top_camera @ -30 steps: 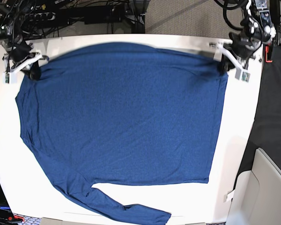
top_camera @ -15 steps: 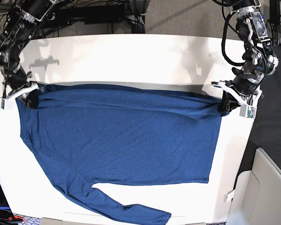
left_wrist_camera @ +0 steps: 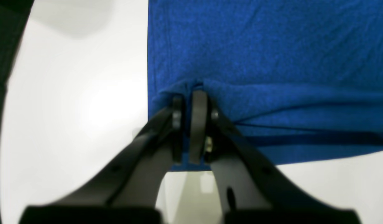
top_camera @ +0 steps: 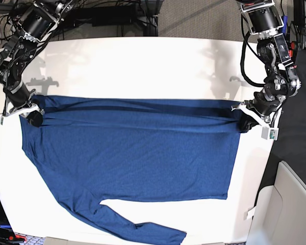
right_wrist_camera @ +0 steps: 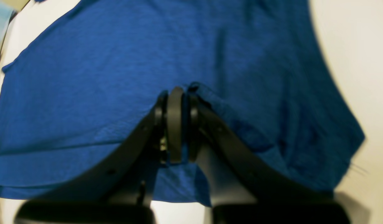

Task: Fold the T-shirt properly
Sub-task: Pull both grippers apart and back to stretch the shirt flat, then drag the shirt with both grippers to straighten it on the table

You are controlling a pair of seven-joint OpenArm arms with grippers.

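both grippers, left gripper (top_camera: 243, 121) and right gripper (top_camera: 31, 115), are clenched on the shirt (top_camera: 132, 153), which trails ahead of the jaws on the table (top_camera: 143, 66). mid-fold; next, likely lay the edge down evenly, then release.

Robotics lab: white table (top_camera: 143, 66), cable tangle (top_camera: 117, 10) (behind)
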